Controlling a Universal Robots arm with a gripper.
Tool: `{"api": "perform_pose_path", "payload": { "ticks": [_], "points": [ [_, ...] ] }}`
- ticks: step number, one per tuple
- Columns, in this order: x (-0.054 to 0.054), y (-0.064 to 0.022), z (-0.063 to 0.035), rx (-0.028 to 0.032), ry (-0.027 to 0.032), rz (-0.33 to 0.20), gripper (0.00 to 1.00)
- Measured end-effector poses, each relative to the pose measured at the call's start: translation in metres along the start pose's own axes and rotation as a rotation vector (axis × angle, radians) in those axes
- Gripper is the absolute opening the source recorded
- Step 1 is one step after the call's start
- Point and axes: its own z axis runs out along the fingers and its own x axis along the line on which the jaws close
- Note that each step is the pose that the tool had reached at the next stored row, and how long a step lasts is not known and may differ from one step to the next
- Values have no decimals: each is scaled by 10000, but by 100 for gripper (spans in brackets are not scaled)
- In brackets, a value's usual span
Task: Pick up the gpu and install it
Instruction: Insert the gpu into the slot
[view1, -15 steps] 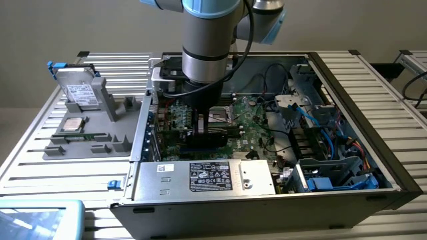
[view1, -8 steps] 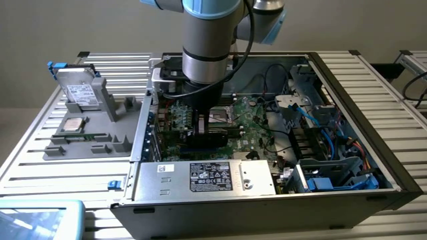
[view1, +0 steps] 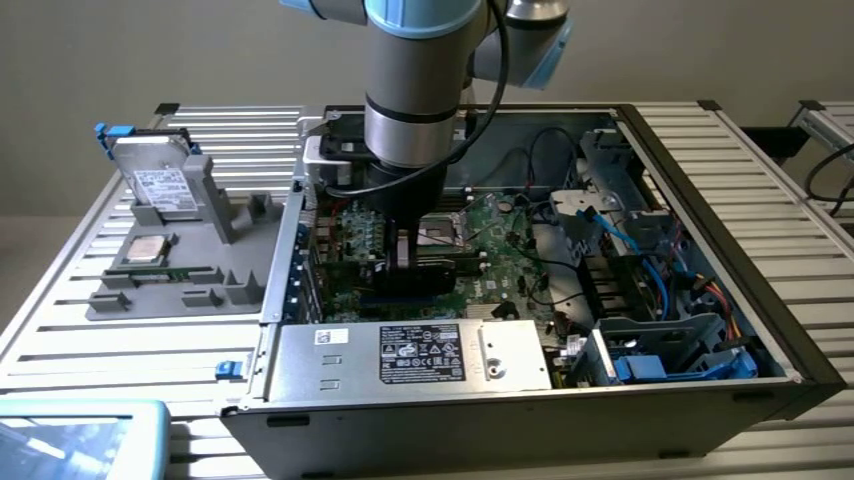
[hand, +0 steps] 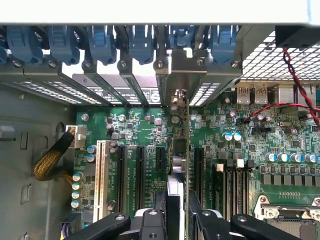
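1 gripper (hand: 176, 220) low inside open computer case (view1: 747, 330), fingers (hand: 202, 222) pinching gpu (hand: 186, 165) edge-on between them. Card stands upright over motherboard (hand: 250, 150), its metal bracket (hand: 187, 67) up against rear slot row beneath blue clips (hand: 102, 42). Whether seated in slot: cannot tell. Exterior view: arm (view1: 414, 110) reaches straight down into case; hard drive (view1: 160, 180) on grey holder (view1: 180, 270) at exterior view's left.

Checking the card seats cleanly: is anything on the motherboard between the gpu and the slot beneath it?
Nothing visible blocks it. In the wrist view the gpu stands on edge between the fingers, lined up over a motherboard slot, its metal bracket at the rear openings. Neighbouring slots are bare; the yellow-sleeved cable lies well aside.
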Motion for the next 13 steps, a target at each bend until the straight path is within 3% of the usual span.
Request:
{"api": "perform_pose_path", "payload": {
  "ticks": [10, 13],
  "points": [
    [0, 0, 0, 0, 0, -2, 28],
    [19, -1, 2, 1, -32, -6, 28]
  ]
}}
